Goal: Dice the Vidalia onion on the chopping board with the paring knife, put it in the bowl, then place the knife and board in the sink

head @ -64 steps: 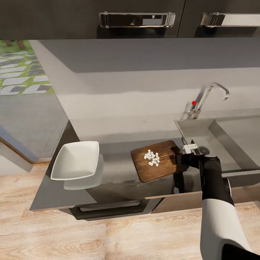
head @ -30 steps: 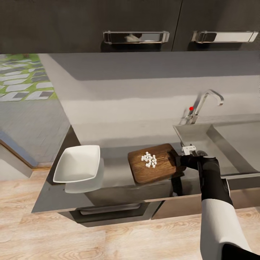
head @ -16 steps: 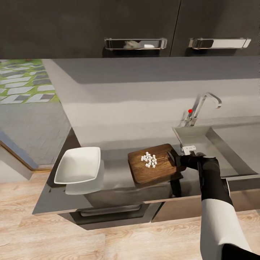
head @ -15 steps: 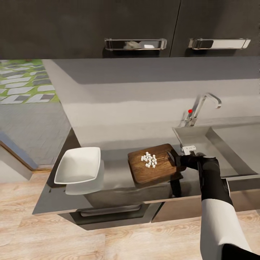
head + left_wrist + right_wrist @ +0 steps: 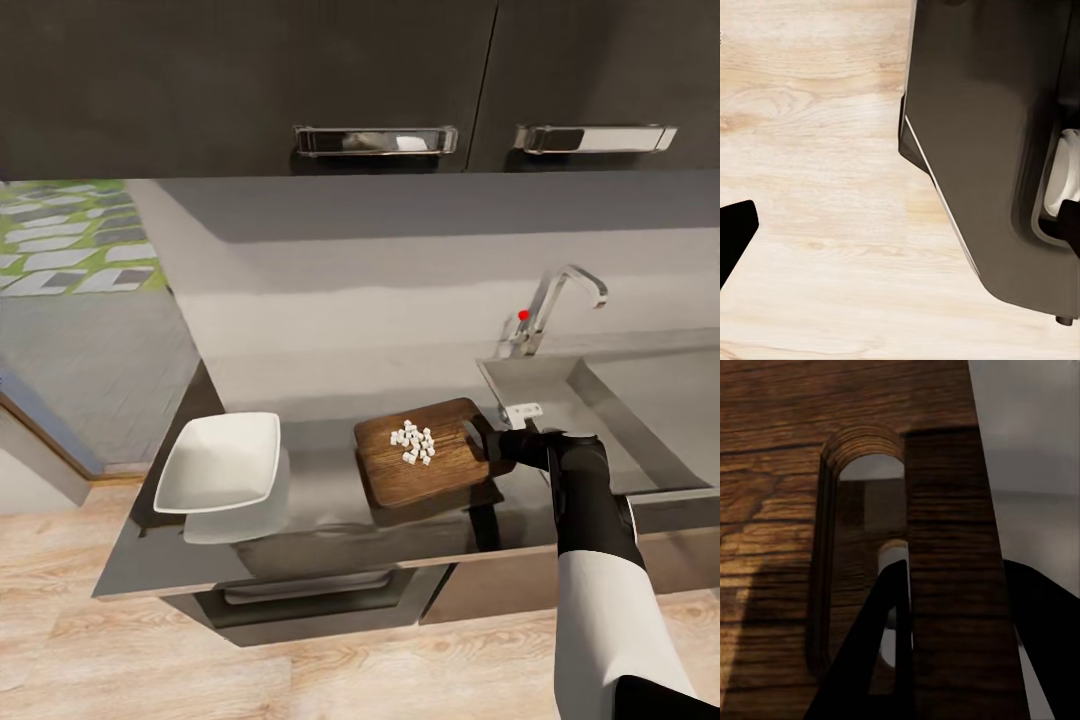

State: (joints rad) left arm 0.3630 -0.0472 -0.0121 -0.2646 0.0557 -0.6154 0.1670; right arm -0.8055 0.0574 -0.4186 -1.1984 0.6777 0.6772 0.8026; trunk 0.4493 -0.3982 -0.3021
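Observation:
The dark brown chopping board (image 5: 440,473) hovers just over the grey countertop (image 5: 320,500), casting a shadow below it. A heap of small white diced onion (image 5: 416,443) lies on its middle. My right gripper (image 5: 478,440) is shut on the board's right end, beside the sink (image 5: 545,385). In the right wrist view the board (image 5: 787,510) shows close up, with one dark finger (image 5: 874,656) seen through its handle slot. The white square bowl (image 5: 222,462) stands at the counter's left end. The paring knife is out of view. My left gripper (image 5: 900,232) hangs open over the wooden floor.
A chrome tap (image 5: 556,296) with a red knob stands behind the sink. Dark upper cabinets with chrome handles (image 5: 375,140) hang above the counter. The counter's front edge runs just below the board. A dark grey body (image 5: 990,150) sits next to my left gripper.
The whole view has shifted, so the camera moved. The board stays in my right gripper with the diced onion on it and sits slightly flatter than two seconds ago.

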